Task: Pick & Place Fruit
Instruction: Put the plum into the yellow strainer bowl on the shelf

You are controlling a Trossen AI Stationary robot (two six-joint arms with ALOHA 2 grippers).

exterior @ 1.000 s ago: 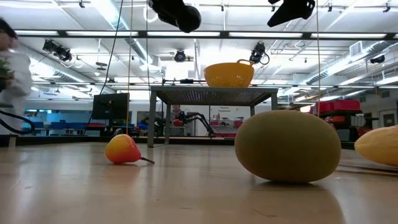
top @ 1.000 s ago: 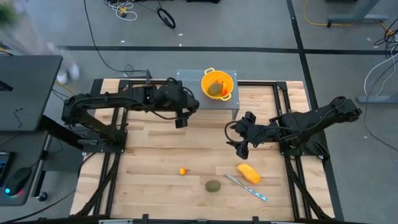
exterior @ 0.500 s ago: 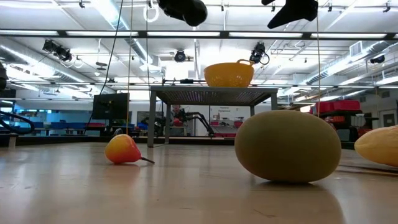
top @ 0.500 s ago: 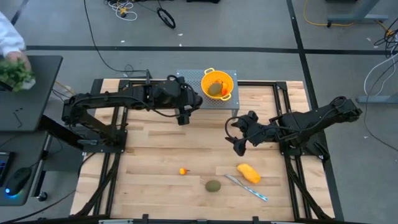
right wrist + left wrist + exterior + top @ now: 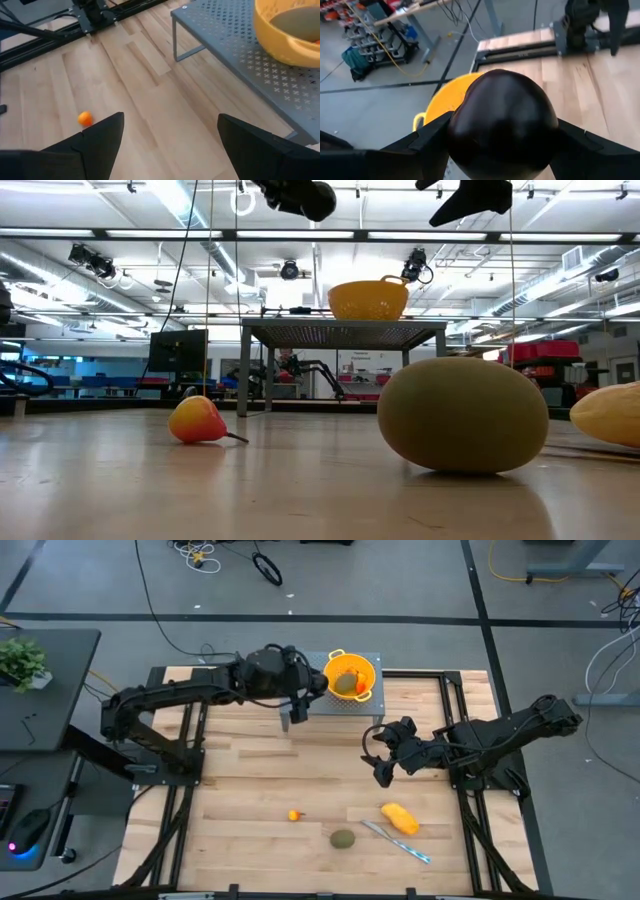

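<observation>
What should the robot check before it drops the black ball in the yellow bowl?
1. Dark ball sits between the left gripper fingers: ok.
2. Left gripper is right above the yellow colander: not ok, it is beside it.
3. Colander sits on the grey stand: ok.
4. Room left in the colander, with a green fruit already inside: ok.
5. Right gripper is open and away from the colander: ok.

A robotics lab or industrial test hall. Past the pale butcher-block wooden table, the low view shows a wide open room with long ceiling strip lights, exposed pipes and ducts, and further workbenches. The grey concrete floor carries loose black and yellow cables. A dark desk holds a small green potted plant.
</observation>
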